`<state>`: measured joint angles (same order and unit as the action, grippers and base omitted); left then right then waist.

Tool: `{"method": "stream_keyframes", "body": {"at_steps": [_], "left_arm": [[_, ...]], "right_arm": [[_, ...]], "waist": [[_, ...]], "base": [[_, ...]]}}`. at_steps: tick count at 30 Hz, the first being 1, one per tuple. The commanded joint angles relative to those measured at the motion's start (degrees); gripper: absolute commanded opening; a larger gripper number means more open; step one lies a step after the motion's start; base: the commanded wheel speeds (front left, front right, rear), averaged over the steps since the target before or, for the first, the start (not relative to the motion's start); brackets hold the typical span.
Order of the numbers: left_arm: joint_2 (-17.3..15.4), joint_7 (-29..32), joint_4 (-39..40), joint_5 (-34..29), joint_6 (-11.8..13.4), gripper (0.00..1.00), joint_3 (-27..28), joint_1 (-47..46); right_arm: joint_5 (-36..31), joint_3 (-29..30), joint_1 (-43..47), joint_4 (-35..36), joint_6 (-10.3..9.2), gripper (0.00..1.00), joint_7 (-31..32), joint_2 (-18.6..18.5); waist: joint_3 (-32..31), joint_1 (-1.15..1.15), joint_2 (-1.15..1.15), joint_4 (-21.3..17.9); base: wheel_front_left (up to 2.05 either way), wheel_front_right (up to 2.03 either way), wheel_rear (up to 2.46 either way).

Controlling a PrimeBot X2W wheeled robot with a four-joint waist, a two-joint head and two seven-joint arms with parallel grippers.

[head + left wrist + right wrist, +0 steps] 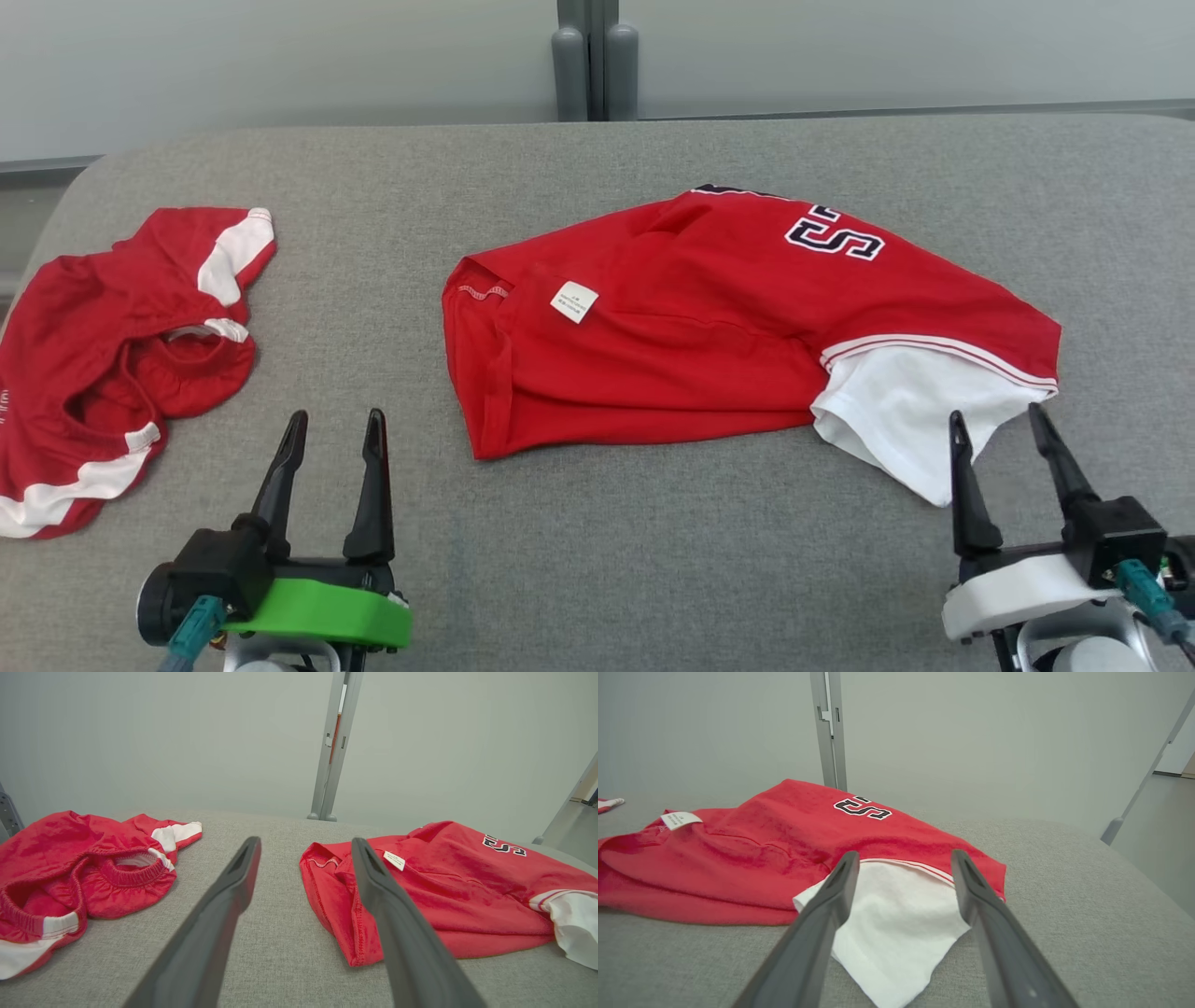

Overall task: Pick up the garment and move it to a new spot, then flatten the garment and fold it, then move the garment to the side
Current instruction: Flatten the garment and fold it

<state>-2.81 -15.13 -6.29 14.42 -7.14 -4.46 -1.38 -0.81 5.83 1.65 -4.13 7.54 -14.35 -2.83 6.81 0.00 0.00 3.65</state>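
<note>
The garment (709, 308) is a red jersey with a dark "S" print, a small white tag and a white panel at its right end. It lies loosely folded on the grey table (607, 560), right of centre. The garment (444, 896) also fills the right of the left wrist view, and the garment (775, 854) spreads ahead in the right wrist view. My right gripper (999, 420) stands open just in front of the white panel, holding nothing. At the lower left my left gripper (334, 425) is open and empty, between the two cloths.
A second red garment (112, 355) with white bands lies crumpled at the table's left edge. A grey post (588, 61) stands behind the table against a pale wall.
</note>
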Motion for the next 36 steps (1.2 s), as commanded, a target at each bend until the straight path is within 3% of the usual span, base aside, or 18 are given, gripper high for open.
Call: {"method": "stream_keyframes", "body": {"at_steps": [1, 7, 15, 21, 25, 30, 36], "left_arm": [[-0.14, -0.03, -0.86, -0.79, -0.31, 1.00, -0.24, 0.25], [-0.15, -0.03, -7.25, -2.88, -0.33, 1.00, -2.28, -3.85], [-1.01, 1.75, -25.46, -4.88, -0.34, 1.00, -6.03, -18.62], [-0.89, 13.56, -39.66, -4.08, 2.12, 1.00, -5.60, -31.31], [-1.20, 22.79, -45.75, -4.66, 6.52, 1.00, -5.39, -36.73], [-2.03, 29.80, -48.55, -5.57, 8.60, 1.00, -6.19, -39.15], [-2.13, 34.06, -47.56, -5.50, 8.35, 1.00, -7.49, -39.14]], "right_arm": [[-0.06, -1.03, 0.71, -0.67, -0.10, 1.00, -0.56, -0.13], [0.92, -3.88, -0.24, 0.57, -0.10, 1.00, -0.85, -0.14], [2.65, -7.49, -0.15, 1.64, -0.10, 1.00, -0.85, -0.12], [4.13, -11.01, -1.50, 1.26, -0.10, 1.00, -0.86, -0.15], [5.05, -11.83, -1.80, 1.15, -0.10, 1.00, -0.86, -0.13], [5.47, -11.77, -1.76, 1.17, -0.10, 1.00, -0.87, -0.12], [5.57, -10.95, -1.49, 1.42, -0.10, 1.00, -0.87, -0.11]], "waist": [[-0.50, 0.00, 0.00, -0.86], [-0.70, 0.00, 0.00, -3.89], [0.67, 0.00, 0.00, -8.50], [2.77, 0.00, 0.00, -12.35], [3.49, 0.00, 0.00, -13.64], [3.70, 0.00, 0.00, -13.93], [3.77, 0.00, 0.00, -13.15]], "base": [[0.00, 0.00, 0.00], [0.00, 0.00, 0.00], [0.00, 0.00, 0.00], [0.00, 0.00, 0.00], [0.00, 0.00, 0.00], [0.00, 0.00, 0.00], [0.00, 0.00, 0.00]]}}
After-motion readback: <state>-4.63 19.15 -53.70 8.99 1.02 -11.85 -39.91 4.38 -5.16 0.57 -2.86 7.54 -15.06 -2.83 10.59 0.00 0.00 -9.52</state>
